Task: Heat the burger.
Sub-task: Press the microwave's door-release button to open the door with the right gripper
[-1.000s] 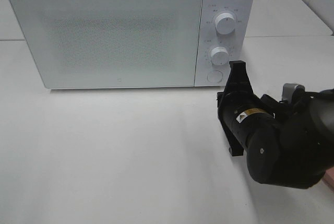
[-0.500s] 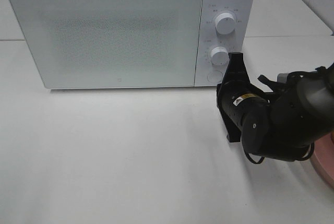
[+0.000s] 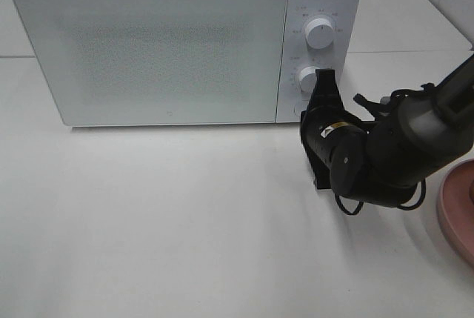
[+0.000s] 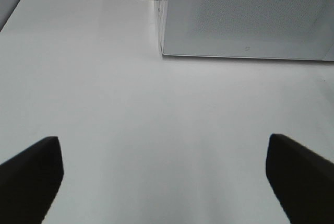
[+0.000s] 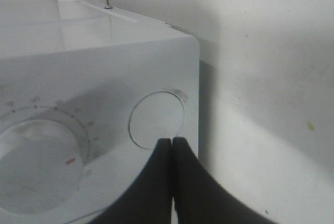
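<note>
A white table (image 3: 148,222) carried a white microwave (image 3: 148,44) at twelve o'clock. The closed right claw (image 5: 171,143) had advanced to its round button (image 5: 156,119); the left claw (image 4: 162,143) gaped, empty.

- The microwave (image 3: 155,44) stands on the table (image 3: 148,229), filling the upper left and centre of the frame.
- At its right end, the upper knob (image 3: 319,32) sits above the lower knob (image 3: 309,78).
- The right gripper (image 3: 324,81), centre right, stands before them, its tips at the round button (image 5: 156,119).
- A plate (image 3: 455,210) lies at the right edge.
</note>
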